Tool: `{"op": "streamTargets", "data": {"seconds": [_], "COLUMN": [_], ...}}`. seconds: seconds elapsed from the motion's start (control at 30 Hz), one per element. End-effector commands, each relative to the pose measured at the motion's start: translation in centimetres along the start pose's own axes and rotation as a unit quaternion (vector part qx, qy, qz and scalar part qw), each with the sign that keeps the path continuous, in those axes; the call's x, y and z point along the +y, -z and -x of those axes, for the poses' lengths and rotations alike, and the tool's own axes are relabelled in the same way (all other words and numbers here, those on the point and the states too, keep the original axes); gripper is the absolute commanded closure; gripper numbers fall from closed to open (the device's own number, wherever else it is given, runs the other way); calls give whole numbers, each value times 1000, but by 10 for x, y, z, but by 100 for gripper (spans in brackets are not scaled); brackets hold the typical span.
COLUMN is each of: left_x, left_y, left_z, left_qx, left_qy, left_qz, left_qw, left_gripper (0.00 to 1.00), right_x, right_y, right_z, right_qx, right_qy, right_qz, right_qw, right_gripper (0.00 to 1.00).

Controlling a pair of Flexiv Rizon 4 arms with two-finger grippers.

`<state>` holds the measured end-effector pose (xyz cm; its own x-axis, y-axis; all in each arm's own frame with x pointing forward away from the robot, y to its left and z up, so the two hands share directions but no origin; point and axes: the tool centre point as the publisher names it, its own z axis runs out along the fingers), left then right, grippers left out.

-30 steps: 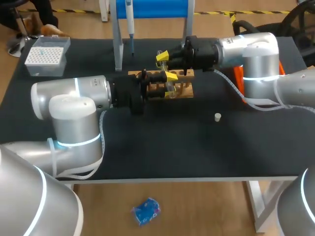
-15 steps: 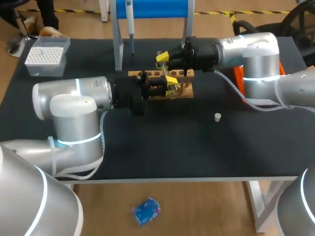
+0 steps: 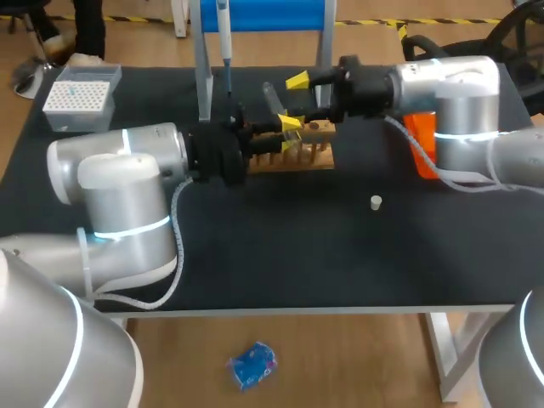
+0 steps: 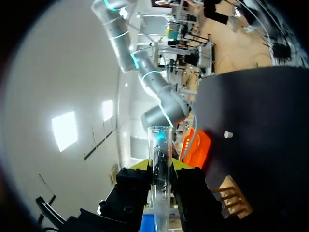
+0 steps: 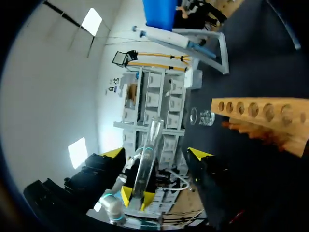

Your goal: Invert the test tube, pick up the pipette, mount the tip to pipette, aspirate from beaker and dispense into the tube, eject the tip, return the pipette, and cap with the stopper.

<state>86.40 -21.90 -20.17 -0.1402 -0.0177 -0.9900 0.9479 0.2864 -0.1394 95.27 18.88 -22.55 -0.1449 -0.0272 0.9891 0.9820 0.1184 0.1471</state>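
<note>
Tube: test tube [image 3: 272, 95] held in the air above the wooden rack [image 3: 313, 156], tilted, its open mouth pointing away from the left tool.
Left tool: left tool [image 4: 161, 166] is closed on the glass, one finger pressing it from each side, with the yellow tips flanking the tube's lower part.
Right tool: right tool [image 5: 157, 153] has its fingers spread wide and grips nothing; the tube stands ahead of the gap and touches neither finger.
Rack: sits on the tabletop [image 3: 340, 255] under both tools, showing a row of round holes.
Beaker: small glass beaker [image 5: 203, 117] just beside the rack's end.
Pipette: pipette [image 3: 223, 25] hangs upright on the stand behind the rack.
Stopper: white stopper [image 3: 375, 202] lies alone on the tabletop, well apart from the rack.
Tip box: tip box [image 3: 78, 98] sits near the far left corner.
</note>
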Motion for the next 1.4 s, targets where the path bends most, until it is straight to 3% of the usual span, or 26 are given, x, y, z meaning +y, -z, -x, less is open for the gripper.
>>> {"op": "streamTargets", "data": {"seconds": [0.03,0.13,0.17,0.2,0.27,0.8,0.83,0.97,1.0,1.03,1.1,1.13,1.2,1.23,1.27,1.3,1.4], "left_x": [-2,0,1,2,6,7,10,18,21,23,27,29,33,35,39,41,41], "left_y": [14,17,17,18,18,18,17,11,8,7,2,0,-5,-7,-10,-11,-11], "left_z": [21,28,28,30,35,36,38,44,44,43,46,46,49,48,45,43,43], "left_qx": [30,53,65,61,65,68,63,48,59,60,49,49,38,34,43,50,50], "left_qy": [98,173,202,239,264,255,303,376,403,415,446,457,483,507,535,546,546], "left_qz": [4,-6,-19,-33,-41,-41,-40,-31,-24,-27,-24,-26,-25,-23,-10,2,2], "left_qw": [995,984,977,969,961,964,950,925,913,907,893,888,874,861,844,836,836], "left_gripper": [100,100,100,100,100,100,100,100,100,100,100,100,100,100,100,100,100], "right_x": [-4,-4,-4,-3,-2,-2,-3,-4,-4,-4,-7,-7,-11,-12,-12,-12,-12], "right_y": [27,38,41,46,50,50,52,62,65,68,72,75,83,85,85,85,85], "right_z": [-23,-32,-35,-37,-41,-41,-35,-21,-16,-13,-4,0,8,11,11,11,11], "right_qx": [-49,-78,-94,-111,-117,-117,-143,-170,-178,-182,-199,-201,-204,-215,-215,-215,-215], "right_qy": [128,236,278,330,375,375,407,472,488,496,527,533,561,568,568,568,568], "right_qz": [-2,-44,-59,-87,-97,-97,-114,-139,-150,-159,-187,-195,-214,-218,-218,-218,-218], "right_qw": [991,968,954,933,914,914,895,854,841,834,805,799,774,764,764,764,764], "right_gripper": [0,0,0,0,0,0,0,0,0,0,0,0,0,0,0,0,0]}}
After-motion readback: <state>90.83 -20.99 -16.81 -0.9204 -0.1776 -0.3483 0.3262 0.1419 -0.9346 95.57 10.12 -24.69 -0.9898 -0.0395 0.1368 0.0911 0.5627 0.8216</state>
